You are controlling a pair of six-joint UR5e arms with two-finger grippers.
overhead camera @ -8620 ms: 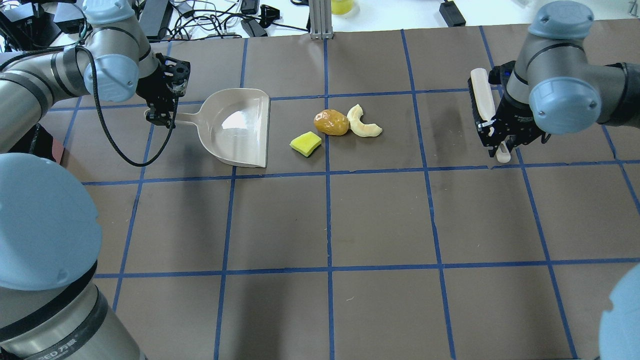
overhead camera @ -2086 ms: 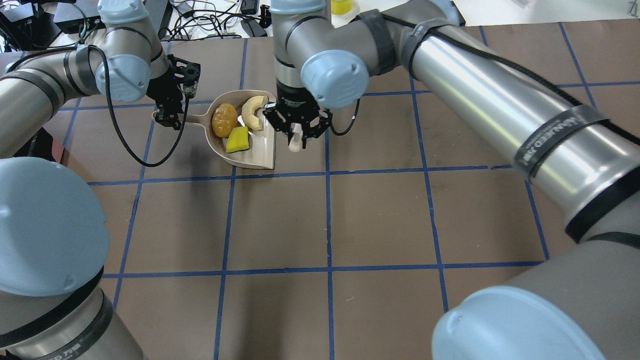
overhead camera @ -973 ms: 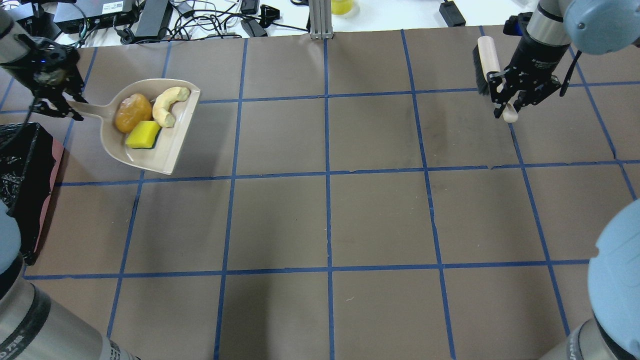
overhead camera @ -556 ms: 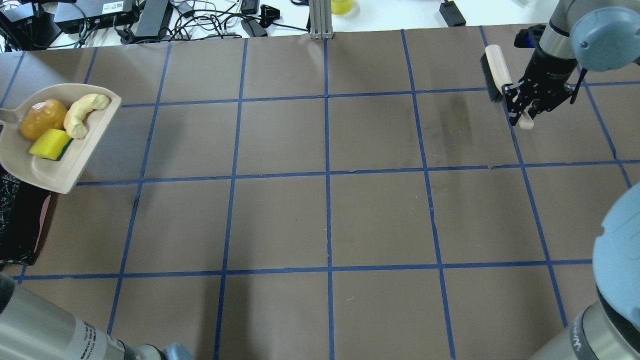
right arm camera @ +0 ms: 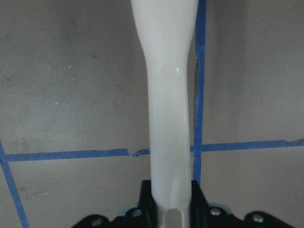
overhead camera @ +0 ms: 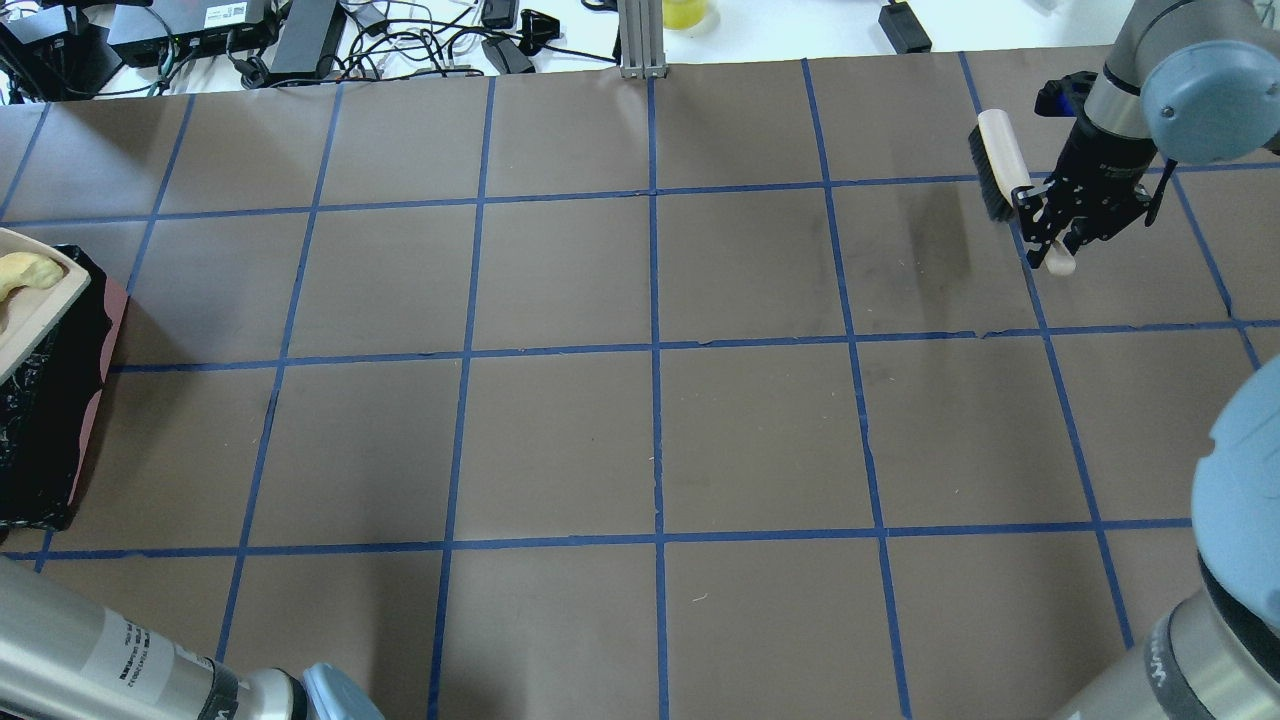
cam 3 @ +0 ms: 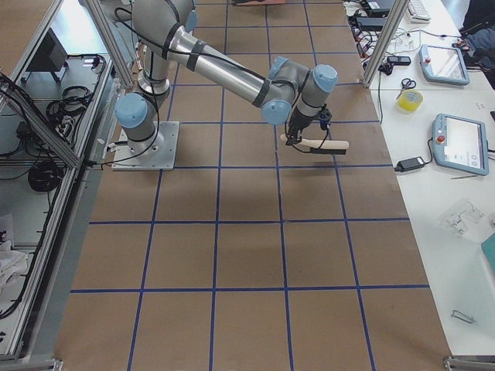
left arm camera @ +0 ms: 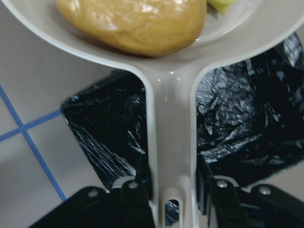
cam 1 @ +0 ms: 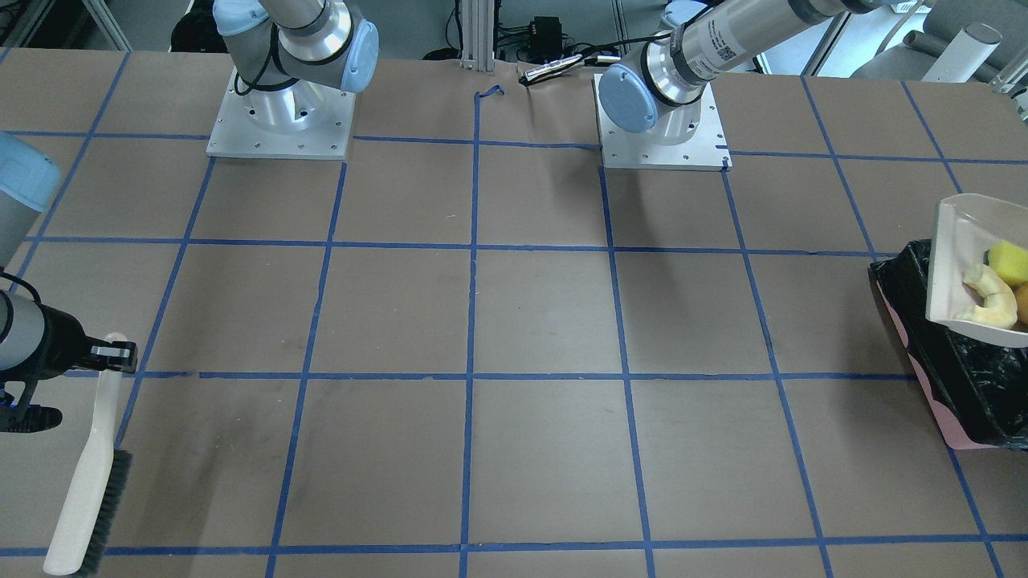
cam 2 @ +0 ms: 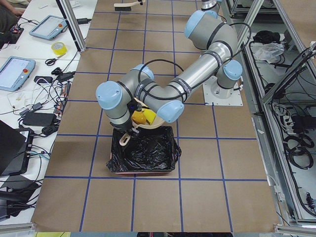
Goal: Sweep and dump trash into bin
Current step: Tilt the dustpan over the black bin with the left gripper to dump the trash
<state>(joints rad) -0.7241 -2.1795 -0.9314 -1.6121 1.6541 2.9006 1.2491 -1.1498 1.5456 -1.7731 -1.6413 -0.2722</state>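
Note:
The beige dustpan (cam 1: 964,241) hangs over the bin (cam 1: 968,385), a pink box lined with a crinkled black bag. The trash lies in the pan: a cream rind slice (cam 1: 992,301), a yellow-green sponge wedge (cam 1: 1010,261) and an amber potato-like lump (left arm camera: 137,23). My left gripper (left arm camera: 171,192) is shut on the dustpan's handle (left arm camera: 171,137), with the black bag (left arm camera: 237,128) right below. In the overhead view only the pan's corner (overhead camera: 40,305) shows at the left edge. My right gripper (overhead camera: 1062,238) is shut on the cream brush (overhead camera: 1000,160) at the far right.
Brown paper with a blue tape grid covers the table (overhead camera: 650,430). The two arm bases (cam 1: 281,120) stand at the robot's side. Cables and boxes (overhead camera: 300,30) lie beyond the far edge. The left arm's links (cam 2: 168,94) arch above the bin (cam 2: 143,155).
The left arm has carried the loaded dustpan further left, from beside the bin to over it. The right gripper with the brush has shifted only slightly.

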